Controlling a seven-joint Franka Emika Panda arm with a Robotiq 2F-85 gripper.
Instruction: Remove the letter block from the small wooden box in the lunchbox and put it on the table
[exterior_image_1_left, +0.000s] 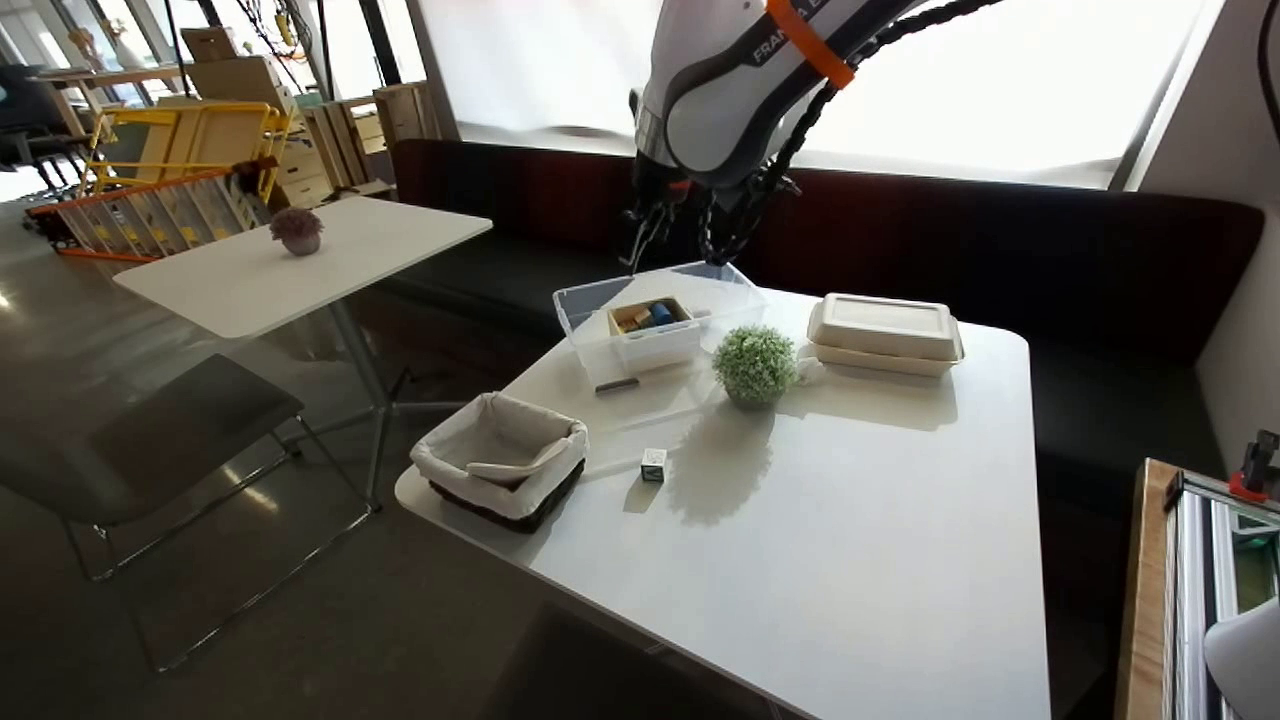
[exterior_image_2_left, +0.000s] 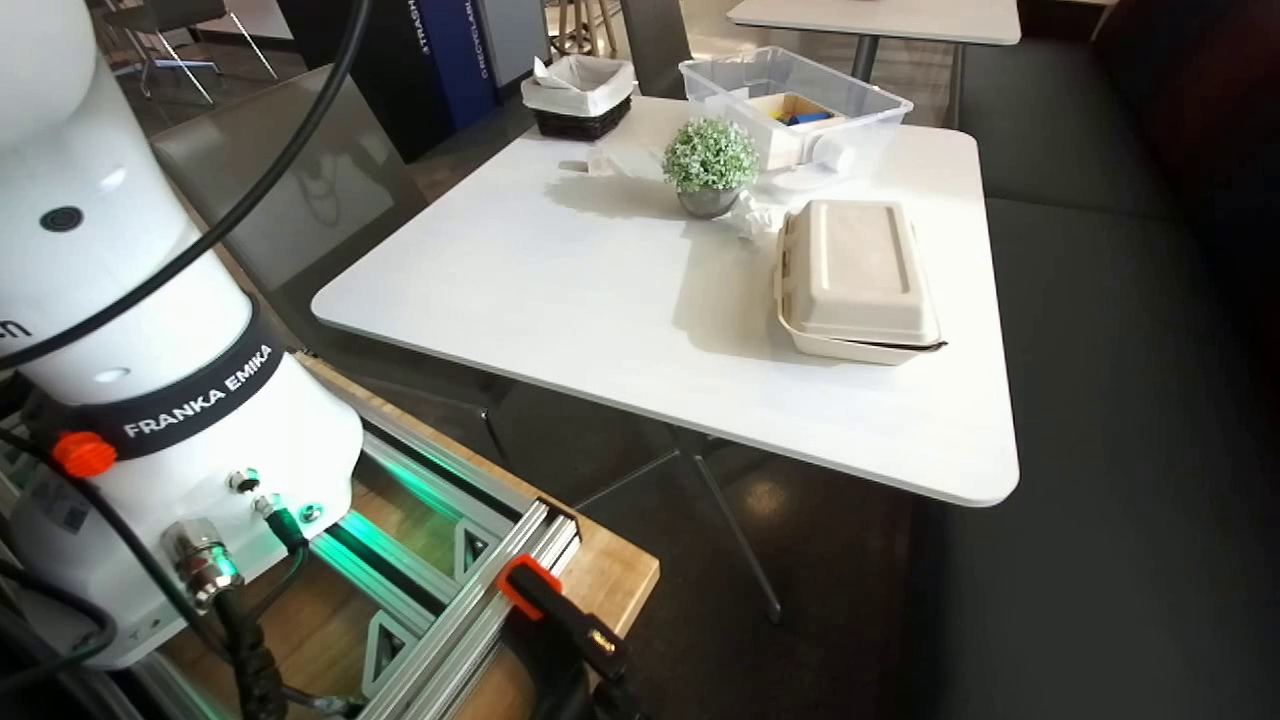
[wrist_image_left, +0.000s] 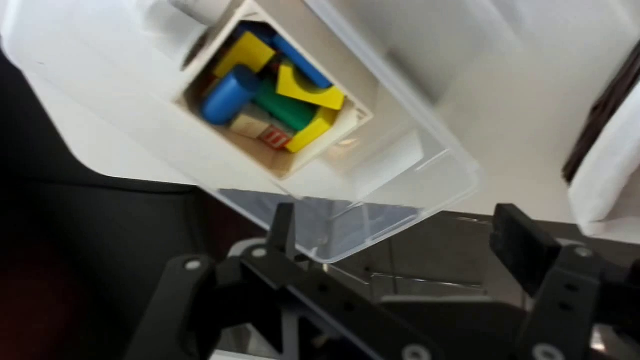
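A small pale letter block (exterior_image_1_left: 653, 464) with dark markings rests on the white table (exterior_image_1_left: 880, 520), between the basket and the plant. It is outside the wrist view. The lunchbox, a clear-white plastic tub (exterior_image_1_left: 575, 312), stands at the far end of the table. Inside it sits the small wooden box (exterior_image_1_left: 660, 347), which also shows in the wrist view (wrist_image_left: 345, 65). It holds blue, yellow and green blocks and a pale-and-red block (wrist_image_left: 275, 136). My gripper (wrist_image_left: 395, 220) is open and empty, above and behind the tub (wrist_image_left: 370, 215) in an exterior view (exterior_image_1_left: 675, 260).
A lined basket (exterior_image_1_left: 510, 410) stands at a table corner. A green potted plant (exterior_image_1_left: 755, 365) and a lidded container (exterior_image_1_left: 885, 330) stand near the tub. A small dark bar (exterior_image_1_left: 616, 385) lies before it. A crumpled white thing (exterior_image_2_left: 750, 215) lies by the plant. A bench (exterior_image_1_left: 480, 270) runs behind.
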